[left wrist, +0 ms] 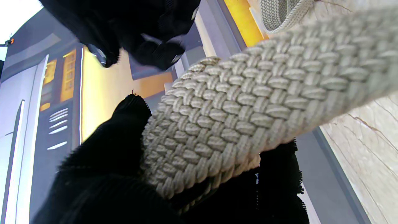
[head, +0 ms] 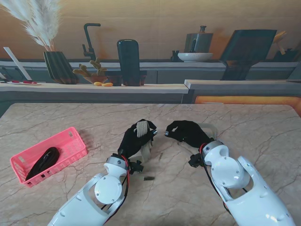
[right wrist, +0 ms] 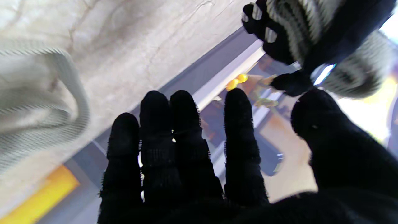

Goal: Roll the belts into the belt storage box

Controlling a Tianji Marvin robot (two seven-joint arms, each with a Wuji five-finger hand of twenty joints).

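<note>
**Operator:** My left hand [head: 136, 137] has its gloved fingers [left wrist: 124, 137] closed around the woven beige belt [head: 142, 129], gripping a partly wound section lifted clear of the table. My right hand [head: 186, 132] holds nothing; its fingers [right wrist: 183, 124] are extended and slightly apart, near the belt's loose run on the marble table [head: 70, 117].

**Supervisor:** Where is the target?

**Operator:** The pink storage basket [head: 73, 136] sits well apart on my left, with a black belt [head: 42, 162] already inside.

**Supervisor:** Failure modes?

**Operator:** I judge three. The coil can spring loose, because woven webbing is slack and only one hand restrains it. The trailing length can drag and unwind the roll during transfer. The roll can snag the basket wall or land on the black belt.
</note>
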